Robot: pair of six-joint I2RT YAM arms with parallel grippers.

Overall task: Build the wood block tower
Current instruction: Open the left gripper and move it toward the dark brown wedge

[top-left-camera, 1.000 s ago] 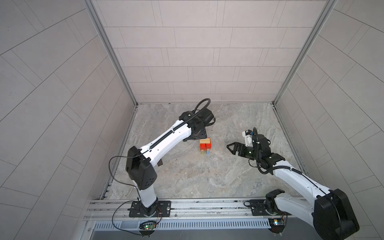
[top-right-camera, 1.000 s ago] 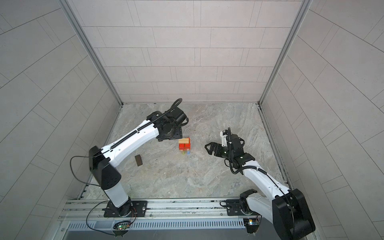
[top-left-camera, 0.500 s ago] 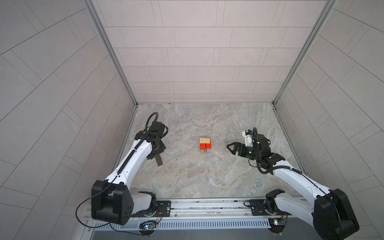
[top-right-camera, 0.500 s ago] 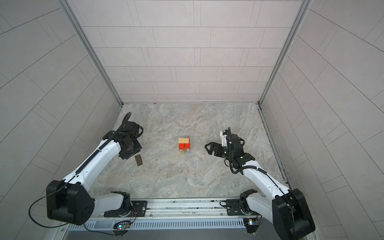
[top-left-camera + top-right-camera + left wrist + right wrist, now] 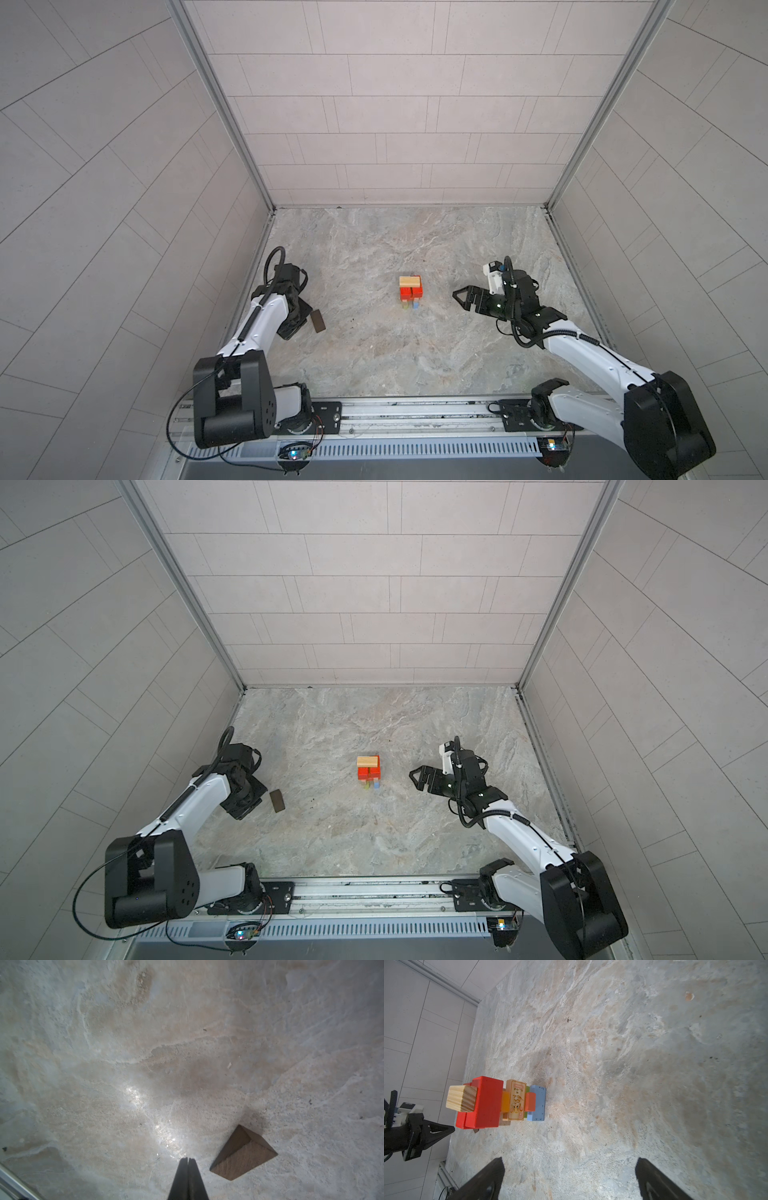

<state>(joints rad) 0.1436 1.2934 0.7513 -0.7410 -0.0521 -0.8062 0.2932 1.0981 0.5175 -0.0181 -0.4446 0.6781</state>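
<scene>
Tan block (image 5: 516, 1116) in tower (image 5: 488, 1103) bears cartoon label (image 5: 516, 1097), writing illegible.

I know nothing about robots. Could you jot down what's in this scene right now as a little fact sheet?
Middle: tower, tan block on top, red beneath, green and blue lowest
Loose: dark brown block flat on the table, apart from the tower
Left gripper: shut, empty, beside the dark brown block
Right gripper: open, empty, facing the tower
</scene>
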